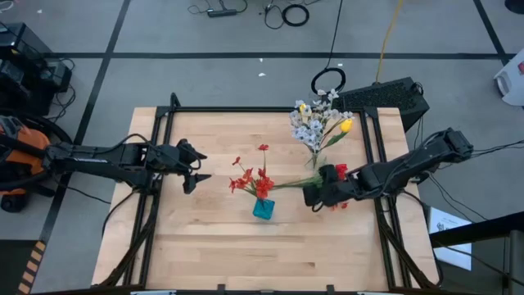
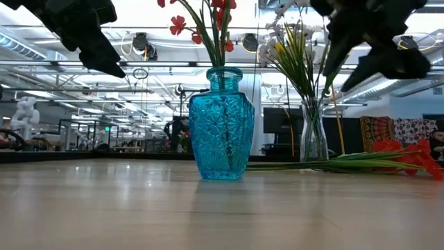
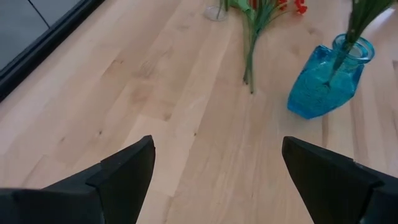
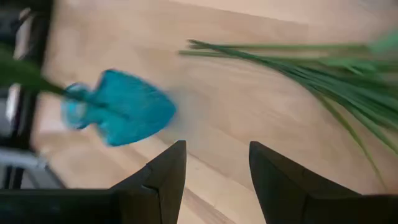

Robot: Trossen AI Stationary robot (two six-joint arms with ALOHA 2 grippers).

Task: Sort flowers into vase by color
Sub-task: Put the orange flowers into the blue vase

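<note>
Right gripper (image 1: pixel 313 197) open | blue vase (image 1: pixel 263 209): red flowers (image 1: pixel 250 176) | clear vase (image 2: pixel 313 135): whitish flowers (image 1: pixel 311 123)

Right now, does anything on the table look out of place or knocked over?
Yes. A bunch of red flowers lies flat on the table between the blue vase and the clear vase, under the right gripper, not in any vase. Both vases stand upright.

The table (image 1: pixel 205 246) is light wood with a smooth, slightly shiny finish. The blue vase (image 2: pixel 222 125) looks like glossy cut glass with a rough pattern. At its 3 o'clock, the clear vase (image 2: pixel 313 139) is smooth glass. The gripper fingers (image 3: pixel 124 174) look like matt dark plastic.
</note>
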